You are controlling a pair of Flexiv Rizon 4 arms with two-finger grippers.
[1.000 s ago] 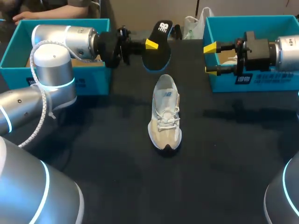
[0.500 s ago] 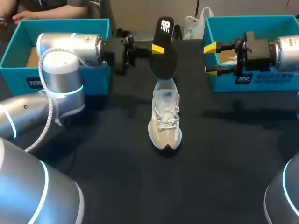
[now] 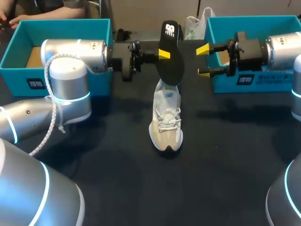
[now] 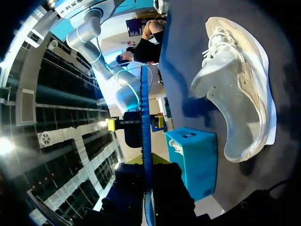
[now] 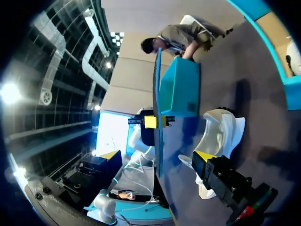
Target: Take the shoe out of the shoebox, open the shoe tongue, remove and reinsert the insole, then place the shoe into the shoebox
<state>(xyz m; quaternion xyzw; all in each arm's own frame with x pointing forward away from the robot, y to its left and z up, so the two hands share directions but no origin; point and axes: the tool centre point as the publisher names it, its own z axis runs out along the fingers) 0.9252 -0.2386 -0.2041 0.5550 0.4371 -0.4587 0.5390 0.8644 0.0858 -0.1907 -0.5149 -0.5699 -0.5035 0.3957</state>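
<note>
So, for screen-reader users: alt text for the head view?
The left end effector holds a black insole upright over the heel of a white shoe on the table. The right end effector hangs open beside a blue shoebox.

The shoe (image 3: 165,123) was a cream-white sneaker with white laces, standing upright on its sole in the middle of the black counter, lengthwise to the robot. The insole (image 3: 170,52) was black with a white logo at its upper end and a light blue edge. It stood nearly upright in the air, lower end just above the shoe's far end, with the left gripper (image 3: 164,54) jaws pressed on both its faces. Two open teal shoeboxes sat at the far corners, one on the left (image 3: 19,70), one on the right (image 3: 273,82).
</note>
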